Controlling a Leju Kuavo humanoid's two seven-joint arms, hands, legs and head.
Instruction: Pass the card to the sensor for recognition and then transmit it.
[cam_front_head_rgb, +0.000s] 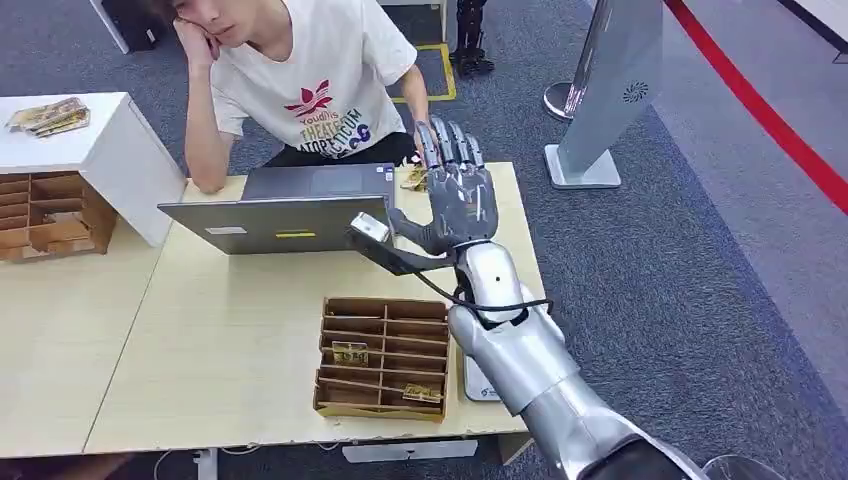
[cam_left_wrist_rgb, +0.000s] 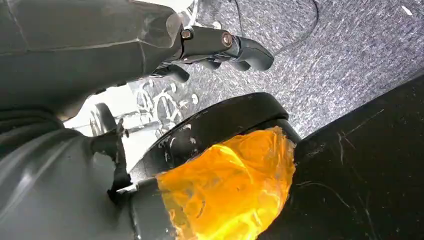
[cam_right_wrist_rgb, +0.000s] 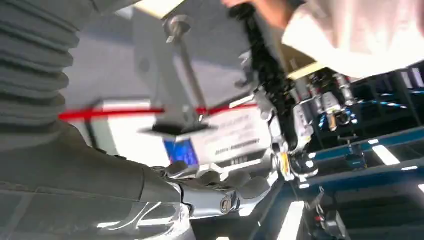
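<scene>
My silver, jointed right hand (cam_front_head_rgb: 457, 190) stood raised, fingers spread, apparently holding nothing. A card (cam_front_head_rgb: 350, 353) lay in the slotted cardboard organiser (cam_front_head_rgb: 381, 357) on the pale laminate table (cam_front_head_rgb: 230, 350); grey carpet (cam_front_head_rgb: 680, 280) surrounded it.

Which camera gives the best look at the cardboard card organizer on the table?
The head view: the cardboard organizer sits whole on the table, its compartments and a couple of cards visible, beside the right arm. The left wrist view looks at carpet and the robot's body, the right wrist view past the right hand into the room.
</scene>
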